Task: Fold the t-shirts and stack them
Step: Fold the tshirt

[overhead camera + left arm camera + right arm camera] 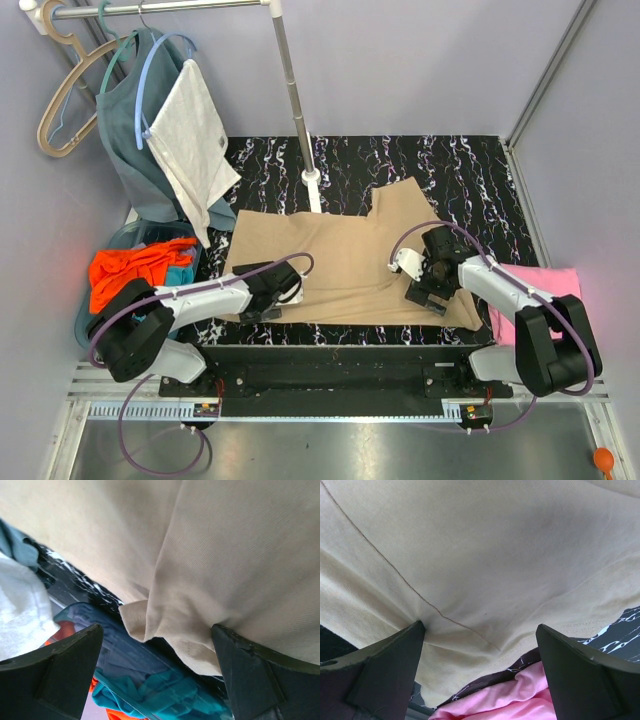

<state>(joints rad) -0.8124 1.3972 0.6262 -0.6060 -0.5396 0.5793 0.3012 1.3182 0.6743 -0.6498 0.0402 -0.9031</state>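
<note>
A tan t-shirt (340,255) lies spread flat on the black marbled table (450,165). My left gripper (262,310) is at its near left corner, open, and that folded hem corner (150,625) sits between the fingers (65,670). My right gripper (428,298) is open over the shirt's near right corner; in the right wrist view the tan t-shirt (485,545) and its hem fill the gap of the gripper (480,627). A pink t-shirt (545,295) lies right of the table, its cloth (520,700) just beyond the hem. Orange (130,270) and teal (170,695) t-shirts lie in a bin at the left.
A clear blue bin (110,245) stands off the table's left edge. A clothes rack pole (295,90) with its base (312,180) stands at the back of the table. Hangers (70,90), a grey-blue garment (130,140) and a white cloth (190,130) hang at the back left.
</note>
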